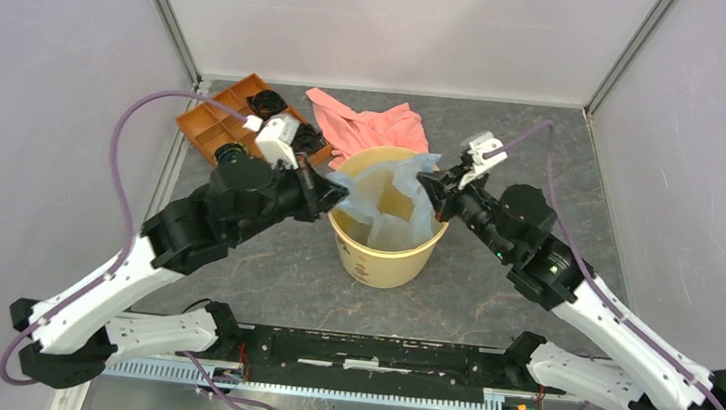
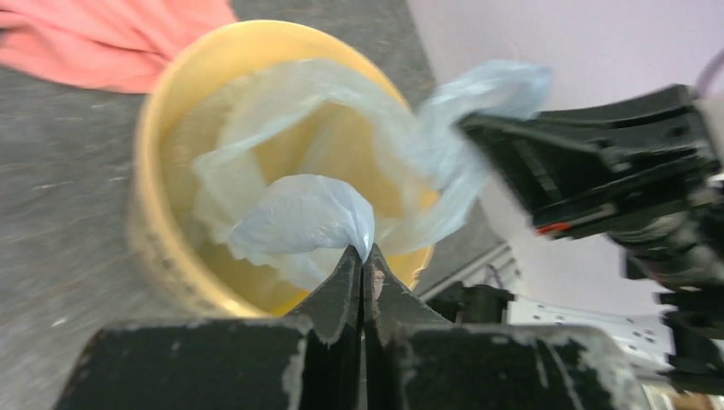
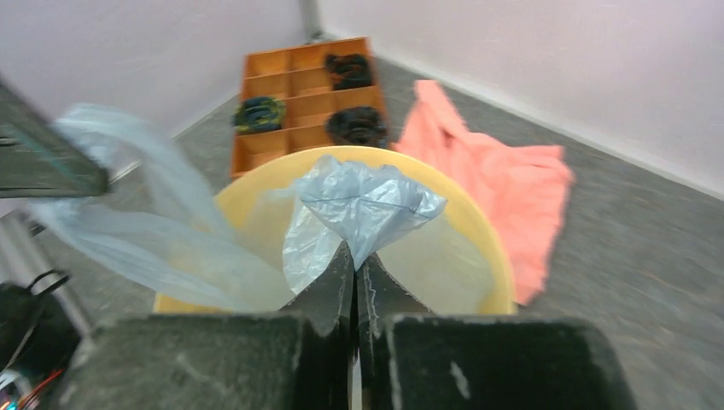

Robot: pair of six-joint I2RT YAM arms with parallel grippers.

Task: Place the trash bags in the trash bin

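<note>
The pale blue translucent trash bag hangs spread over and into the round tan-yellow trash bin in the middle of the table. My left gripper is shut on the bag's left edge, just above the bin's left rim. My right gripper is shut on the bag's right edge above the right rim. In the left wrist view the pinched film bunches over the bin at my closed left gripper. In the right wrist view the film bunches at my closed right gripper over the bin.
A salmon-pink cloth lies just behind the bin. An orange-brown compartment tray with dark items stands at the back left, partly under my left wrist. Grey walls close in the table on three sides.
</note>
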